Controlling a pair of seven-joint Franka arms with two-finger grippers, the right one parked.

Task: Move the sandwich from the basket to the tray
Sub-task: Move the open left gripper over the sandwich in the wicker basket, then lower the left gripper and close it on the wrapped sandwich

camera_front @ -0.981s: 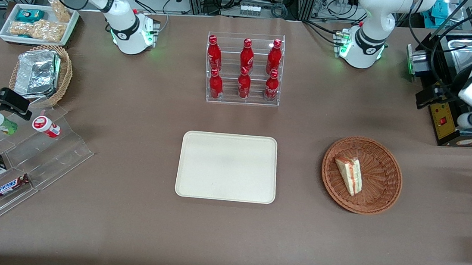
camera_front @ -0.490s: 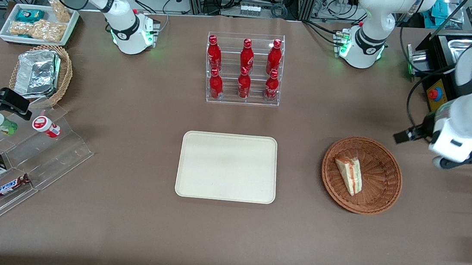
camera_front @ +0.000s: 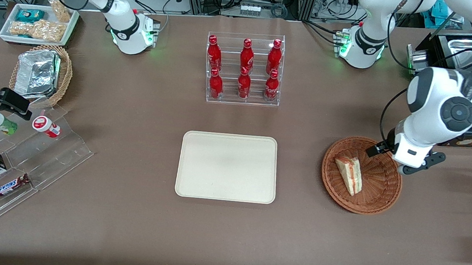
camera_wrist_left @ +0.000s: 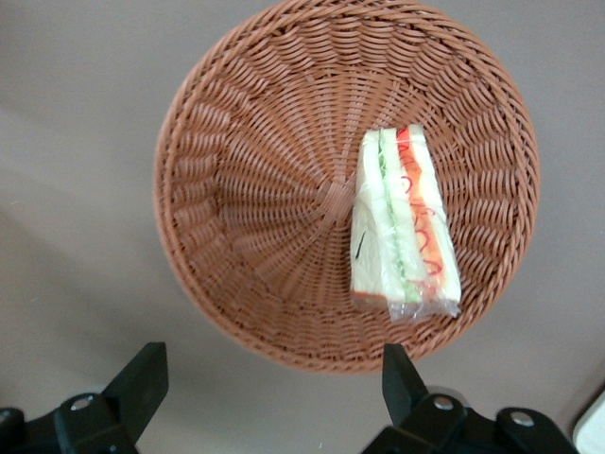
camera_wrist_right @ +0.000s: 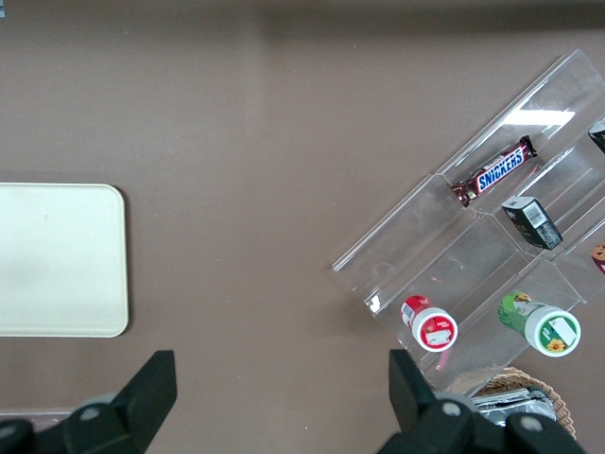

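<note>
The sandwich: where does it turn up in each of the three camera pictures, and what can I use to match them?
Front view: the sandwich lies in the basket, toward the working arm's end of the table; the end effector hovers over the basket's rim.
Left wrist view: the sandwich lies in the basket, the open end effector above it.
Right wrist view: not in it.
Shared landmark: the basket; the tray links the front and right wrist views.

The sandwich (camera_wrist_left: 405, 232) lies inside the basket (camera_wrist_left: 246, 227), off its centre toward the rim. The gripper (camera_wrist_left: 274, 388) hangs above, fingers (camera_wrist_left: 142, 378) spread wide.
</note>
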